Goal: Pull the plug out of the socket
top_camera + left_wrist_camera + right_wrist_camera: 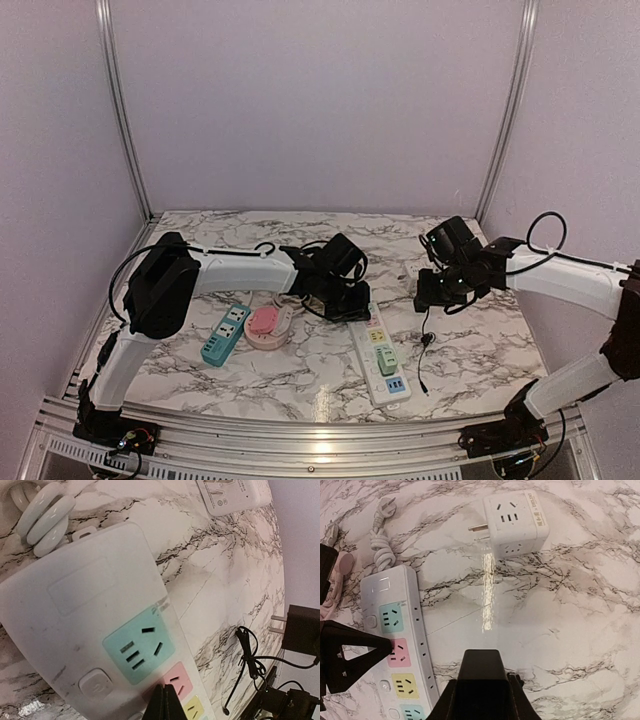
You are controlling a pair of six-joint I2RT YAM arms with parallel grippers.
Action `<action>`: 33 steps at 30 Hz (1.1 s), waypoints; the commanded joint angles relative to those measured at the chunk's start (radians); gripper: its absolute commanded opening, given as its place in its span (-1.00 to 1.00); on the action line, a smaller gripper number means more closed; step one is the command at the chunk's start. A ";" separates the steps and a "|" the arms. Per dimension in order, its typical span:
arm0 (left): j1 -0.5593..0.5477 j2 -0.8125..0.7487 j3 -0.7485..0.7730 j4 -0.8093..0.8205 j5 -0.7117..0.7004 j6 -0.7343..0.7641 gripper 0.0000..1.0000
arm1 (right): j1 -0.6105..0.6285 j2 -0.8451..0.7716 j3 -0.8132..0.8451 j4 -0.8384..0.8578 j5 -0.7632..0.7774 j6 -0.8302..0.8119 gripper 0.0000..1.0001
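While the left gripper sits clenched, its tips together on the white power strip at the edge of the pink socket, I can see the black plug clear of that strip. It is at the right edge of the left wrist view, its two bare prongs pointing left. The right gripper grasps the plug above the marble table, right of centre in the overhead view. The thin black cable dangles from it down to the tabletop. A white cube adapter lies near the top of the right wrist view, apart from the power strip. A blue strip and a pink item lie left of centre in the overhead view.
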 commanded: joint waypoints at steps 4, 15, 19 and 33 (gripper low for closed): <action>0.005 0.031 0.010 -0.160 -0.081 0.048 -1.00 | -0.186 -0.023 -0.116 0.319 -0.277 -0.061 -0.78; 0.004 0.006 0.040 -0.188 -0.101 0.073 -1.00 | -0.341 0.093 -0.192 0.501 -0.526 -0.072 -0.76; 0.003 0.006 0.062 -0.202 -0.107 0.078 -1.00 | -0.354 0.122 -0.220 0.520 -0.529 -0.073 -0.72; 0.003 0.012 0.087 -0.220 -0.110 0.080 -1.00 | -0.389 0.125 -0.264 0.476 -0.490 -0.102 0.10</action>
